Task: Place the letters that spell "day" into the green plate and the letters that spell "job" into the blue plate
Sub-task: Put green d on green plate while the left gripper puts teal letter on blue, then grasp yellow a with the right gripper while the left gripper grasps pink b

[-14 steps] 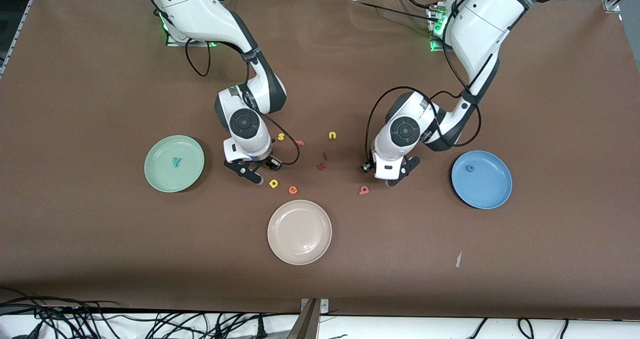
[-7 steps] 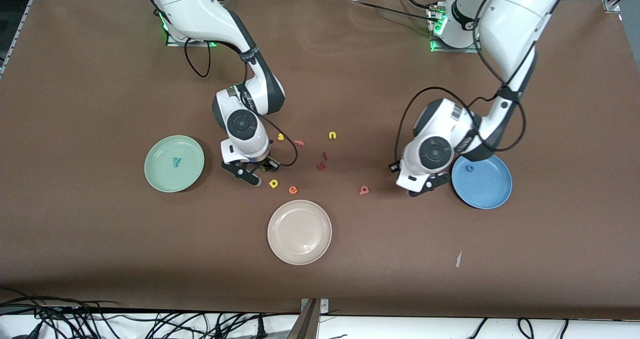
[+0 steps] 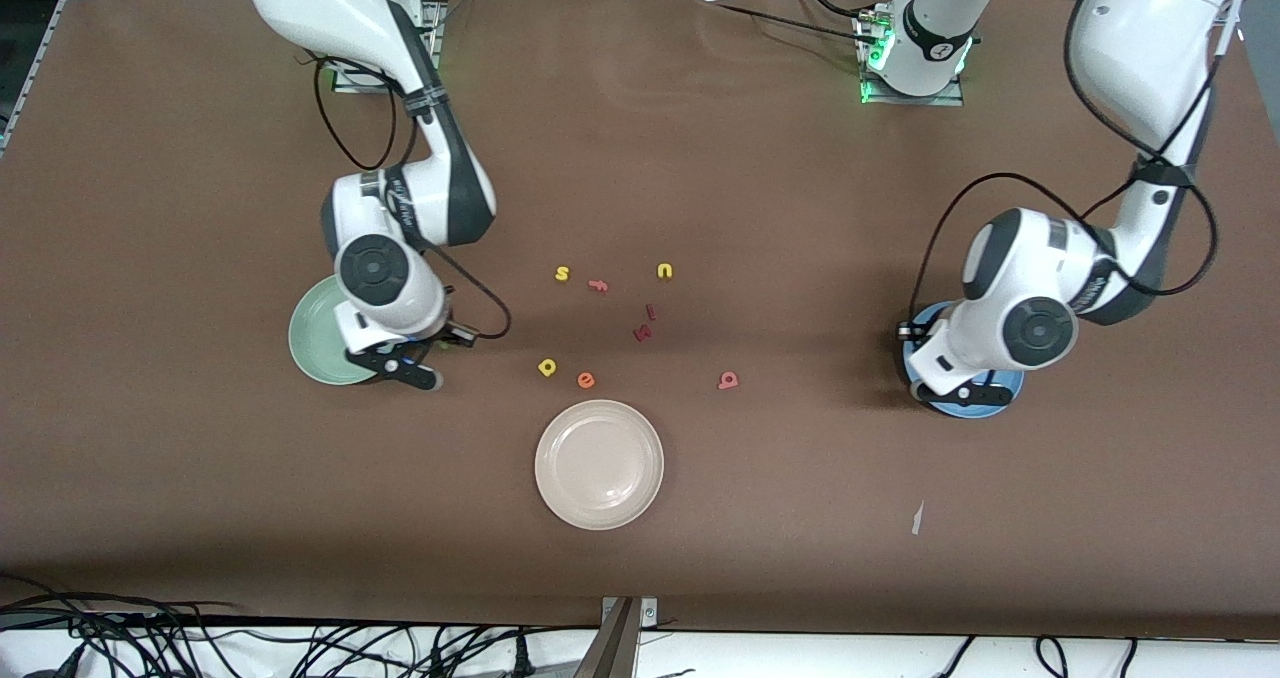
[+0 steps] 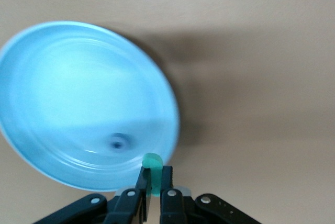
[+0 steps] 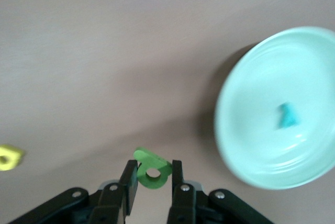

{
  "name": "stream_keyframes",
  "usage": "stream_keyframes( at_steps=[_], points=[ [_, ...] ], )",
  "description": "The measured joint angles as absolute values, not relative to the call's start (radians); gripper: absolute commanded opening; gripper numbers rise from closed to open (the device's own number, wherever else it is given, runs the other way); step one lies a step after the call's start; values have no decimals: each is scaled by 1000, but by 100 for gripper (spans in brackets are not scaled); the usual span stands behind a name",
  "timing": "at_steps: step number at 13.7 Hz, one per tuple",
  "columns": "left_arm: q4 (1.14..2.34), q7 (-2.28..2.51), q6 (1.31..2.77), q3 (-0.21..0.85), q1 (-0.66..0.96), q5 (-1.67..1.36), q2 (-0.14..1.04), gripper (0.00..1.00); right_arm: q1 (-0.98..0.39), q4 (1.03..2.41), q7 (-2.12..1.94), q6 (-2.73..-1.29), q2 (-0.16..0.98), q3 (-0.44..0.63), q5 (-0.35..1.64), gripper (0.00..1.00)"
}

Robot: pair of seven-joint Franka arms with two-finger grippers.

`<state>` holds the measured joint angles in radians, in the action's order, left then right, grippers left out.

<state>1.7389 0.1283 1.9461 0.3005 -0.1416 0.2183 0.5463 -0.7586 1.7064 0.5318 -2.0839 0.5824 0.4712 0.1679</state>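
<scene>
Both my arms have swung outward from the letter cluster in the middle of the surface since a second ago: my right end effector (image 5: 152,185) has gone from beside the yellow a (image 3: 547,366) to the edge of the green plate (image 3: 305,343), and my left end effector (image 4: 153,195) has travelled from near the salmon b (image 3: 728,380) to over the blue plate (image 4: 63,103). The right one is pinching the dark-green d (image 5: 152,170), just short of the green plate's rim, where the teal y (image 5: 287,116) already lies. The left one is pinching the teal j (image 4: 152,167) above the blue plate's rim, with the blue o (image 4: 117,143) resting inside. So I judge two more letters are about to be delivered, leaving the a and b to fetch.
</scene>
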Motion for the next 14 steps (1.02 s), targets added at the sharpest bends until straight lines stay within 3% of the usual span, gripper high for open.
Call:
stream_keyframes(
  at_steps=[2,3,4,5,7,8,9,10,14],
  points=[
    [1763,-5,1961,301,-187,249,536,0,-751,1728,431,-2070,583,524,185,9],
    [1793,-43,2010,301,-208,265,532,14,-737,1750,398,-2074,584,535,214,9],
    [1848,-65,2105,301,-228,280,522,70,-718,1775,355,-2081,585,538,242,9],
    [1915,-73,2206,301,-246,287,510,100,-697,1797,310,-2088,586,539,262,9],
    [1986,-74,2284,303,-260,293,488,100,-671,1848,264,-2126,587,539,274,13],
    [1985,-73,2278,305,-260,293,479,100,-667,1883,254,-2173,588,539,274,32],
    [1976,-68,2266,309,-259,285,467,100,-667,1915,252,-2221,589,539,274,80],
    [1962,-54,2253,316,-256,262,458,100,-668,1938,252,-2251,591,536,274,100],
    [1882,277,2238,328,-124,173,486,100,-677,1908,268,-2203,581,533,279,100]
  ],
)
